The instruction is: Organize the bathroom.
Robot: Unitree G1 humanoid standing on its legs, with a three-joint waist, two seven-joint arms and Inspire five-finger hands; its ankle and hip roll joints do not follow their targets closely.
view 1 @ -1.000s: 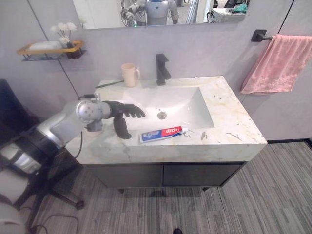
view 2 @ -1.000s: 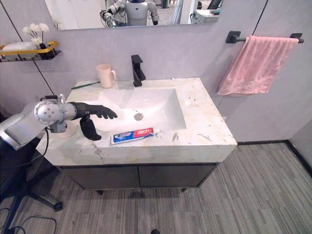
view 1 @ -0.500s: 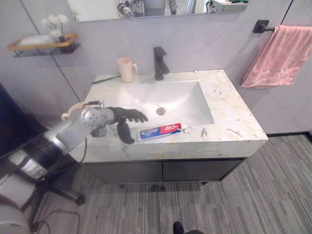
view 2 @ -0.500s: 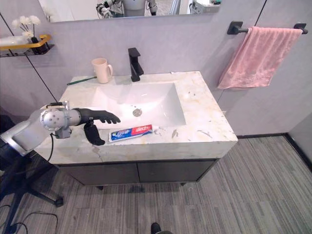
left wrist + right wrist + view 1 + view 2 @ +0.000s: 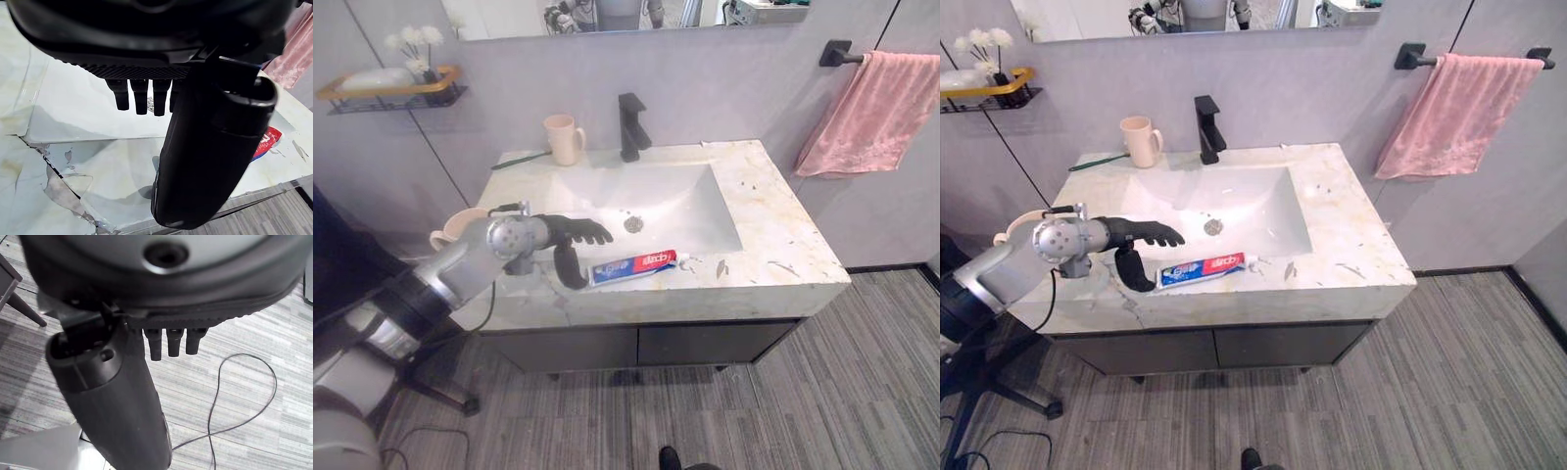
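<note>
Toothpaste lies flat on the front strip of the marble counter, just ahead of the white sink basin. Its long axis runs across the counter, roughly along the front edge, with the right end sitting slightly farther back than the left. The tube is blue at the left end, red at the right, with a white band between. Which end carries the cap cannot be told.

The left hand hovers over the counter at the tube's left end. Its fingers are stretched out straight toward the basin, and its thumb points down with its tip just beside the tube's blue end; whether it touches cannot be told. The hand holds nothing, as the left wrist view confirms with spread fingers over the basin.

The right hand hangs over grey plank floor, fingers relaxed and holding nothing.
</note>
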